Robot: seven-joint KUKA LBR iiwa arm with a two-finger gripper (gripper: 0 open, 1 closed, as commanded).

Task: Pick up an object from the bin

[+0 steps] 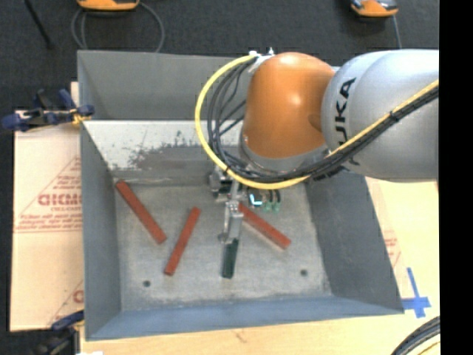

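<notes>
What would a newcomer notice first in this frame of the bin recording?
The arm's big orange cover dominates the upper right, hanging over the grey bin. Below it, the gripper sits near the bin's middle, its dark green finger tip reaching down. Three sticks lie flat on the floor: the left red stick, the middle red stick and the right red stick beside the gripper.

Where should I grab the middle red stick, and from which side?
Take the middle red stick by its lower half, from straight above, closing across its narrow width. It lies flat, with bare floor along both long sides; its upper end sits by the gripper.
</notes>
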